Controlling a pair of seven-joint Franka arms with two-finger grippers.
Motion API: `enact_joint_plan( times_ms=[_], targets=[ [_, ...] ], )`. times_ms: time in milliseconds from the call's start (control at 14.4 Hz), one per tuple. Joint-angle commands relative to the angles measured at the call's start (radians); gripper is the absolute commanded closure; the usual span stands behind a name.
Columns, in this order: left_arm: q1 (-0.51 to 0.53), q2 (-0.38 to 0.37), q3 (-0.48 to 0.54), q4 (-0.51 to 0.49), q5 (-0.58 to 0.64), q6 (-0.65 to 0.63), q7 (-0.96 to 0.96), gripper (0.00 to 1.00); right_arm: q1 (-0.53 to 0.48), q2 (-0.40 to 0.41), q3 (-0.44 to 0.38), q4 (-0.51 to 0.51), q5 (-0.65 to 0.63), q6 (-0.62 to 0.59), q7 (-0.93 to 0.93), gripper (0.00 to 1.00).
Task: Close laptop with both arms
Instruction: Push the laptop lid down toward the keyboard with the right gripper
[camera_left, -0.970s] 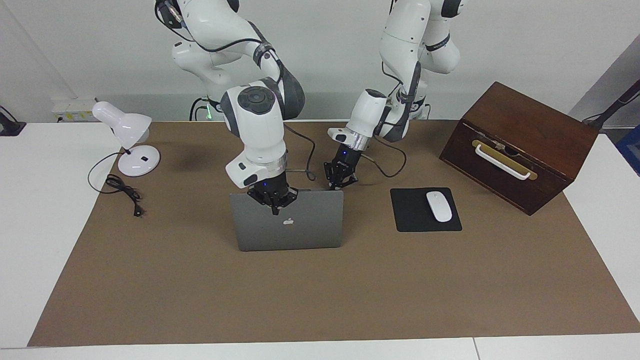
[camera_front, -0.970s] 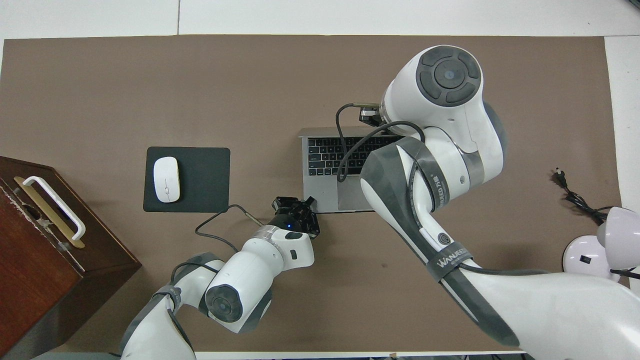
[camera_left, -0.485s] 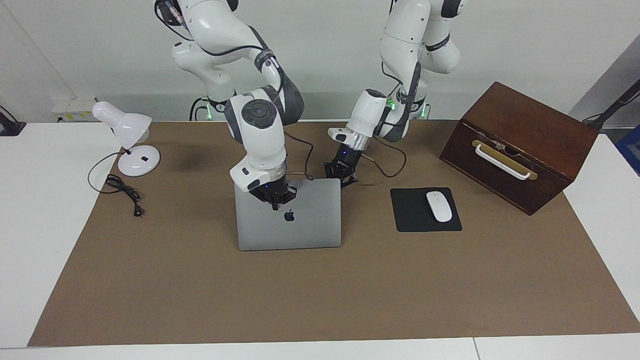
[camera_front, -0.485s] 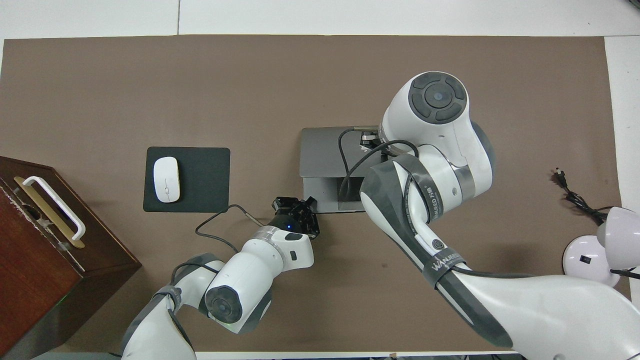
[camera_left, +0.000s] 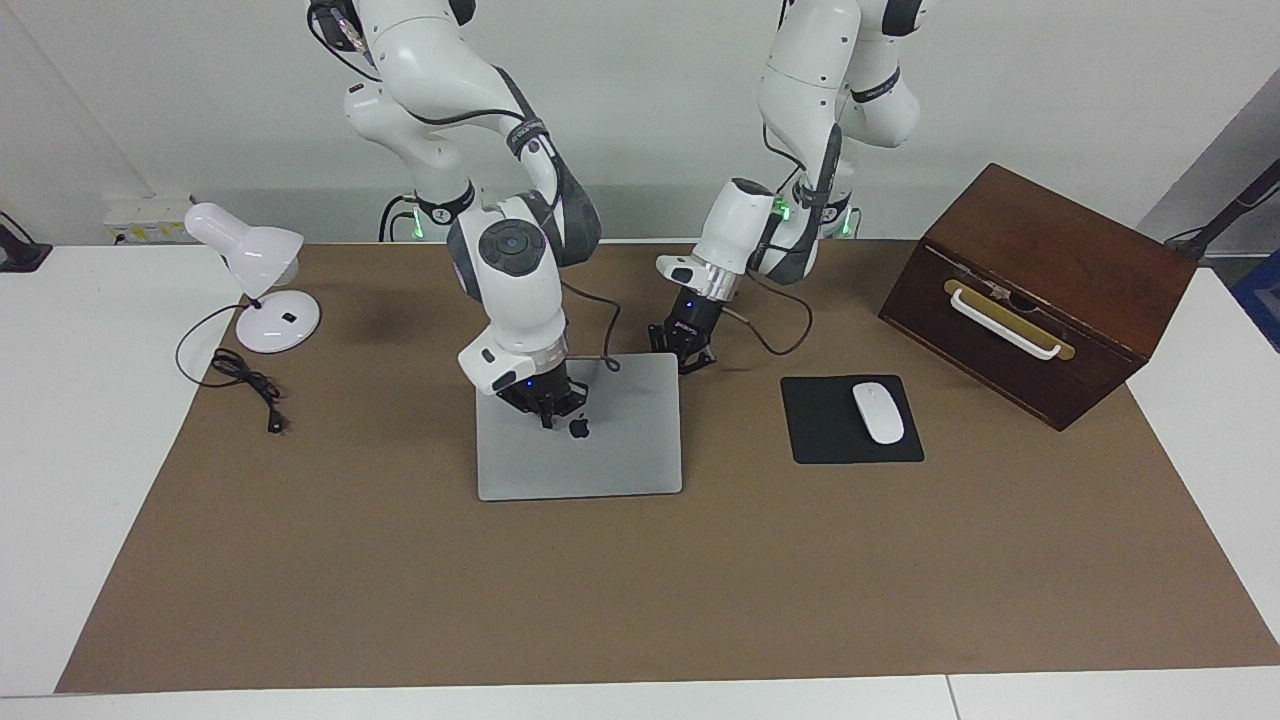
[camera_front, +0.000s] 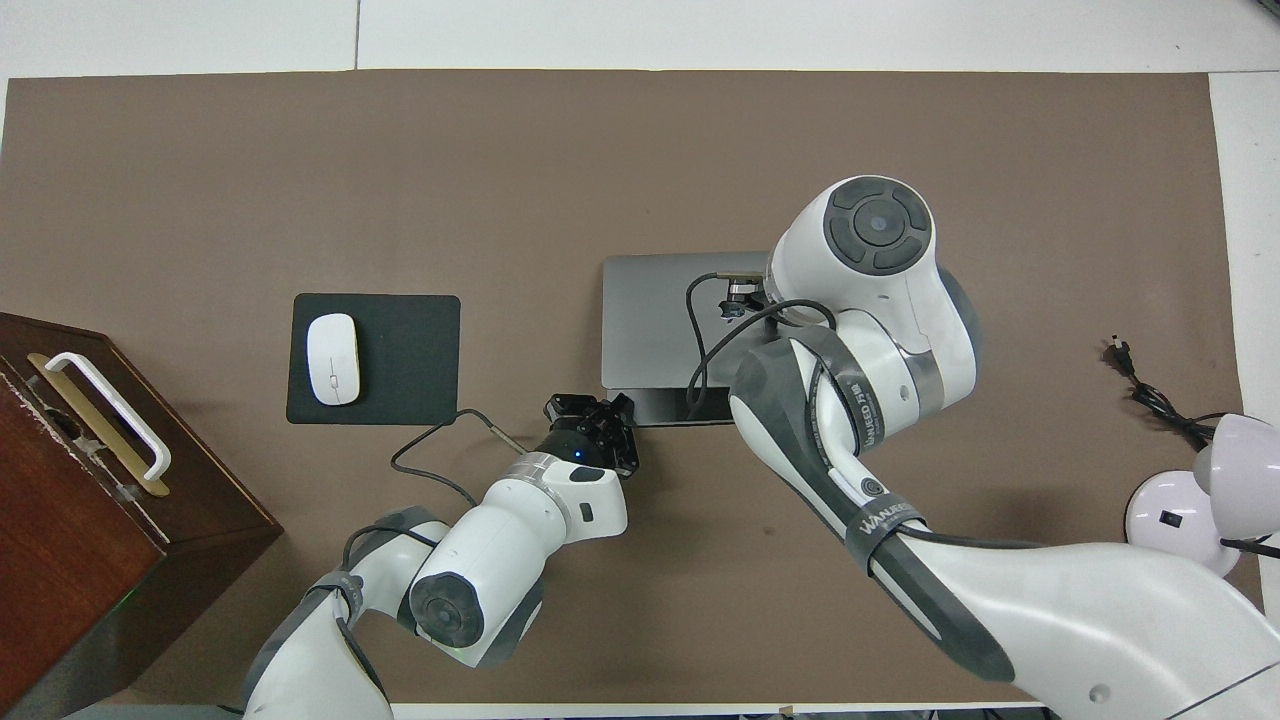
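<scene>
The silver-grey laptop (camera_left: 600, 460) lies on the brown mat with its lid lowered partway, apple logo up. In the overhead view the lid (camera_front: 650, 320) covers the keyboard, and only a narrow strip of the base shows at the edge nearest the robots. My right gripper (camera_left: 546, 418) is shut, and its tips press on the lid beside the logo. Its wrist hides it in the overhead view. My left gripper (camera_left: 688, 362) is shut too. It rests at the laptop's corner nearest the robots, toward the left arm's end, and shows there in the overhead view (camera_front: 598, 412).
A black mouse pad (camera_left: 850, 435) with a white mouse (camera_left: 878, 412) lies beside the laptop toward the left arm's end. A brown wooden box (camera_left: 1040, 290) with a white handle stands past it. A white desk lamp (camera_left: 255, 270) and its cord (camera_left: 245, 378) sit toward the right arm's end.
The lid has swung from nearly upright down to partly closed, covering the keyboard. My right gripper followed it down and toward the robots. The left gripper stayed at the corner.
</scene>
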Motion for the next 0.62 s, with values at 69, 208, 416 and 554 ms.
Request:
enact_joint_plan(
  times_ms=[69,208,416,554],
  targets=[
    [-0.004,0.093,0.018,-0.041,-0.007,-0.012,0.03,1.0,-0.021,-0.012,0.009,-0.06,0.03,0.059,-0.042,1.0],
    [-0.004,0.091,0.018,-0.05,-0.007,-0.012,0.03,1.0,-0.019,0.002,0.009,-0.067,0.03,0.092,-0.042,1.0],
    [-0.004,0.09,0.018,-0.064,-0.007,-0.014,0.03,1.0,-0.019,0.013,0.009,-0.069,0.03,0.104,-0.042,1.0],
    [-0.004,0.09,0.019,-0.065,-0.007,-0.014,0.03,1.0,-0.019,0.02,0.009,-0.069,0.03,0.11,-0.042,1.0]
  ],
)
